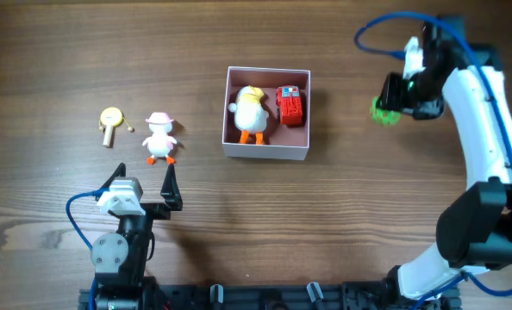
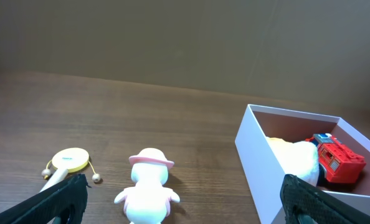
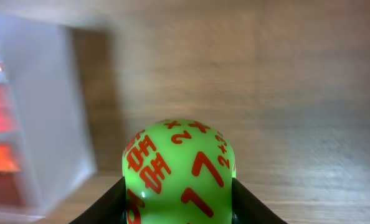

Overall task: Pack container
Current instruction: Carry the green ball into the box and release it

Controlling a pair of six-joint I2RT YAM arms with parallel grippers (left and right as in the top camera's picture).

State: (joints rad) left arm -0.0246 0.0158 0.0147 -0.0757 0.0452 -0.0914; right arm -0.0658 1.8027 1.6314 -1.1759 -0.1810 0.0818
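The container [image 1: 267, 148], a square white box with a dull pink inside, sits at table centre and holds a white and yellow duck [image 1: 251, 112] and a red truck [image 1: 290, 105]. It also shows in the left wrist view [image 2: 255, 155] and the right wrist view [image 3: 45, 118]. My right gripper [image 1: 392, 102] is shut on a green ball with red numbers [image 3: 179, 171], held to the right of the container. My left gripper [image 1: 144, 185] is open and empty near the front, just in front of a white duck with a pink hat [image 1: 159, 138], which also shows in the left wrist view [image 2: 149, 190].
A yellow rattle drum with a handle [image 1: 110, 120] lies left of the pink-hatted duck; it also shows in the left wrist view [image 2: 66, 162]. Blue cables run along both arms. The table is brown wood.
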